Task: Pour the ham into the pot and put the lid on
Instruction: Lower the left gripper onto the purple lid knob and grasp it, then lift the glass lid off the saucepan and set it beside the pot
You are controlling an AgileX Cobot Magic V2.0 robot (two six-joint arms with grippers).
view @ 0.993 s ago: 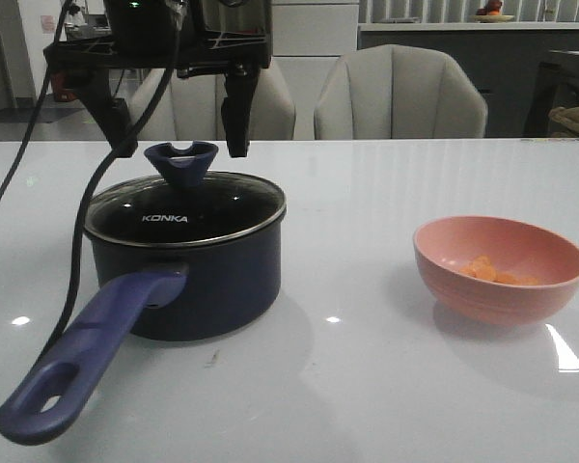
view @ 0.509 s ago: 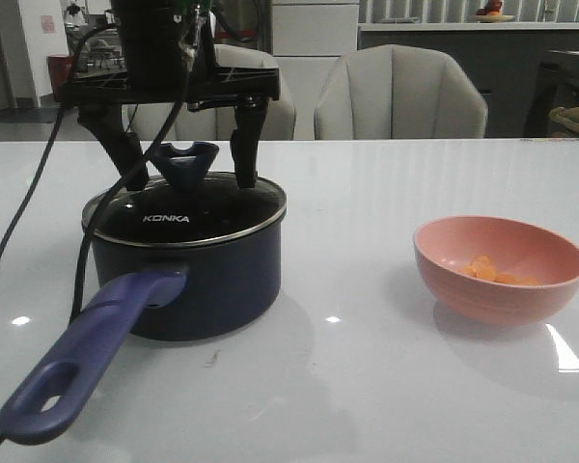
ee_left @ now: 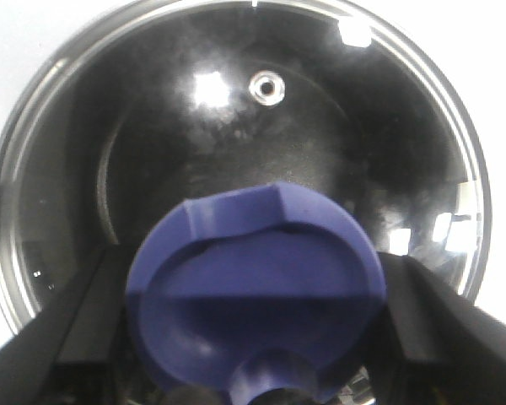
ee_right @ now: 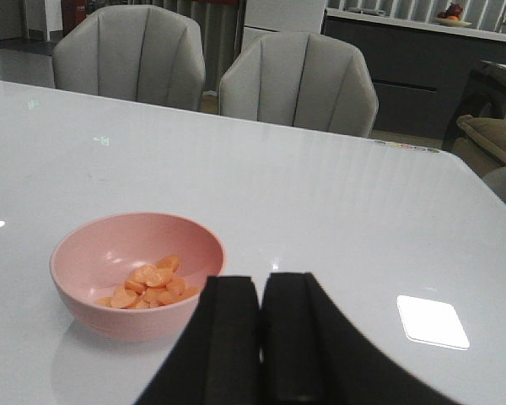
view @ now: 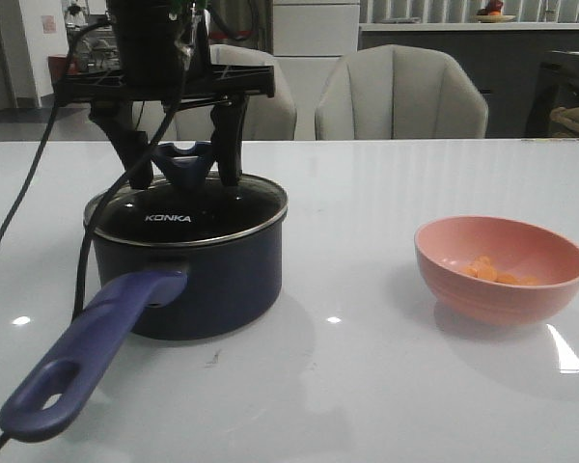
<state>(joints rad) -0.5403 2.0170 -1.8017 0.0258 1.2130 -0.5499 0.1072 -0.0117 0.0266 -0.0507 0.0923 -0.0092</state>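
Grey padded chairs (view: 400,94) stood behind a glossy white worktop (view: 367,376) carrying pot and bowl.

At 9 o'clock the pot (view: 186,273) sat with the lid (view: 186,212) on it, handle toward 7 o'clock; the left gripper (view: 182,177) straddled the blue knob (ee_left: 255,297), its jaws spread either side. At 3 o'clock the ham (ee_right: 149,285) lay in the pink bowl (ee_right: 84,295), well apart from the pot. The right gripper (ee_right: 260,337) hovered near the bowl, pinched closed and empty.

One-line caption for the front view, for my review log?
Left gripper straddles the knob of the lid on the pot; ham waits in the pink bowl.
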